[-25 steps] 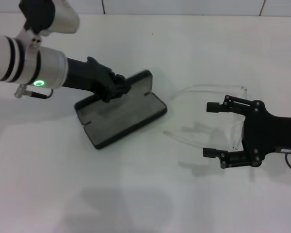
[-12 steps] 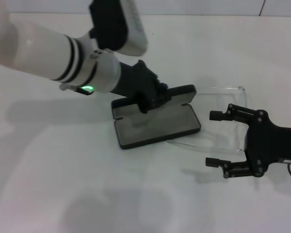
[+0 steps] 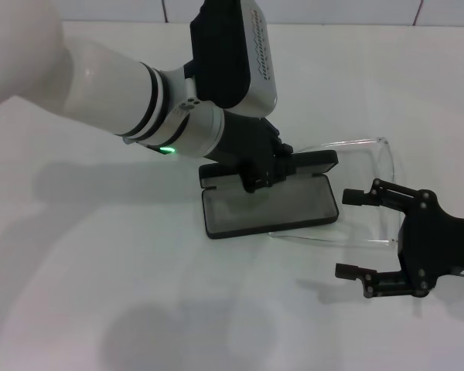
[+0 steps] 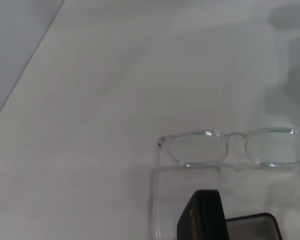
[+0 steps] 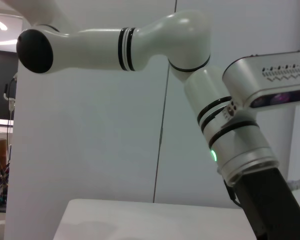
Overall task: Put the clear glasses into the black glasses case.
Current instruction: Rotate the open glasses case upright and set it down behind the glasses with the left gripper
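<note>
Jaws of the left gripper (image 3: 267,171) are clamped on the raised lid of the black glasses case (image 3: 272,207), which lies open on the white tabletop (image 3: 100,294). Touching the case's far and right sides lie the clear glasses (image 3: 371,185). Right of the case, the right gripper (image 3: 357,234) hovers with jaws spread wide, empty

place: robot lab | evidence: bare white table (image 3: 100,309), white panel wall (image 5: 90,150) (cables beyond)
</note>
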Controlling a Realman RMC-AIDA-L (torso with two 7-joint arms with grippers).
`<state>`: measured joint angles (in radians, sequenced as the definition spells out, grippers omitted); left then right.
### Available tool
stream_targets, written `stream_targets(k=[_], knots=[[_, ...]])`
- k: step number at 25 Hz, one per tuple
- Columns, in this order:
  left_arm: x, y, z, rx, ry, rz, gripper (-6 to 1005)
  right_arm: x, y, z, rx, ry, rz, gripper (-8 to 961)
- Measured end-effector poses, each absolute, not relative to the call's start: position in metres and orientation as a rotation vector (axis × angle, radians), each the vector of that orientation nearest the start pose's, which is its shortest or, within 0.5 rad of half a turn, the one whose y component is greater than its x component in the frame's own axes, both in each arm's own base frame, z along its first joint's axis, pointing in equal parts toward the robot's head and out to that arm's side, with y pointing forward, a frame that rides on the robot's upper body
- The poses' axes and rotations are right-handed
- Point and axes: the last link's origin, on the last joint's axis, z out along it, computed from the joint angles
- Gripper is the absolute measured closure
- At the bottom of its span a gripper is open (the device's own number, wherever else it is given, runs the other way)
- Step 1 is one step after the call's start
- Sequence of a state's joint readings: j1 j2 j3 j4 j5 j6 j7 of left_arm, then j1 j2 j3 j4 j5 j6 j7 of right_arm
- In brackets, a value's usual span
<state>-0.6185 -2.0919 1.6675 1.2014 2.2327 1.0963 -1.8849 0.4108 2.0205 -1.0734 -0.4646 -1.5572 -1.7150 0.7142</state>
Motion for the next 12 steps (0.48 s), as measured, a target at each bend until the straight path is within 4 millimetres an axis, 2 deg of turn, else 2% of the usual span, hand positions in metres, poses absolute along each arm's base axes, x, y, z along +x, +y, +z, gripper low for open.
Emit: stream_targets(k=[7,12], knots=[[-0.124,0.347,-0.067,-2.839,0.150,0.073,624,0.261,0.269,-0.019,-2.731,-0.118,0.989,80],[-0.119,0.335,-0.058,-2.833,0.126,-0.086,536,0.260,0.271,-0.016,-2.725,-0.119,0.989,80]])
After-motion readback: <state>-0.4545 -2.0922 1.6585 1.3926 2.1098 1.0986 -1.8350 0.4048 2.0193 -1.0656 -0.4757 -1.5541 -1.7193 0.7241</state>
